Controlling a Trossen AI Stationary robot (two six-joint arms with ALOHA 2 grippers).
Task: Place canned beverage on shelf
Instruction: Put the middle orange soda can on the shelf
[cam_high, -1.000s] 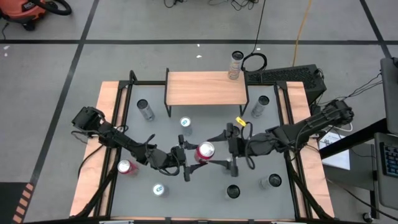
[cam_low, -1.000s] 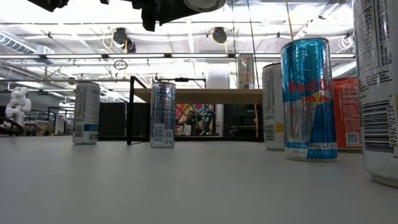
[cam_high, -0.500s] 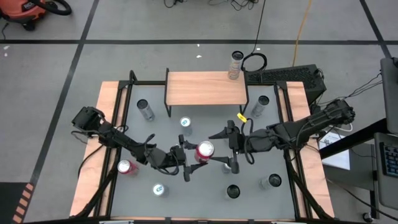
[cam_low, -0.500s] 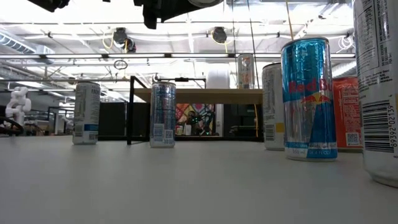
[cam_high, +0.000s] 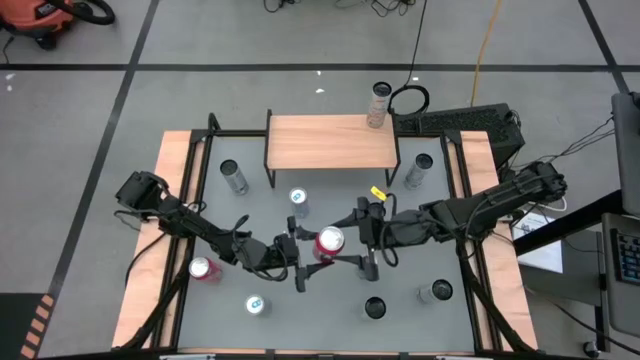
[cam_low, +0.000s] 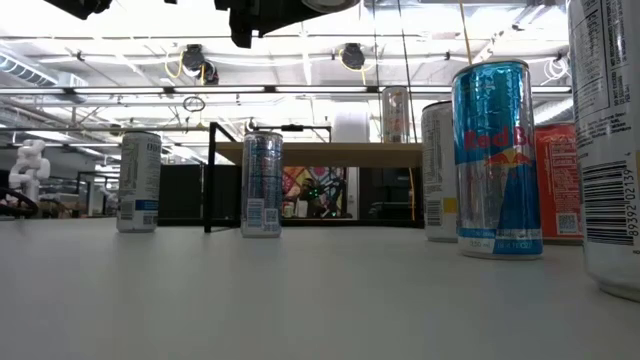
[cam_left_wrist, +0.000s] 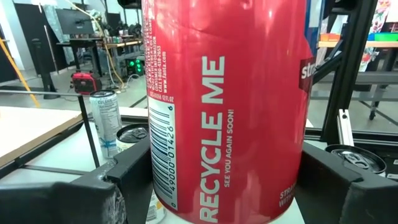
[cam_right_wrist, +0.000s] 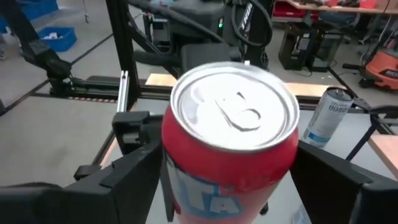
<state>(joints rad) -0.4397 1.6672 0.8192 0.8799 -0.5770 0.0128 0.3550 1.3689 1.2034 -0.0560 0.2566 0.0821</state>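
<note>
Mid-table, the left gripper (cam_high: 303, 262) clamps a red aluminium beverage can (cam_high: 329, 243) held off the grey tabletop (cam_high: 330, 305), while the right gripper (cam_high: 366, 243) brackets it, fingers spread wide on either side; the low wooden-topped, black-legged shelf (cam_high: 330, 141) stands beyond, at the far edge

Red can (cam_left_wrist: 224, 112) reads "RECYCLE ME, SEE YOU AGAIN SOON!"; barcode digits 49000 01426. Blue can (cam_low: 497, 160) reads "Red Bull"

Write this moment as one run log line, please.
left gripper: shut on red can, held above table | right gripper: fingers around same can, grip unclear | shelf: can on top
</note>
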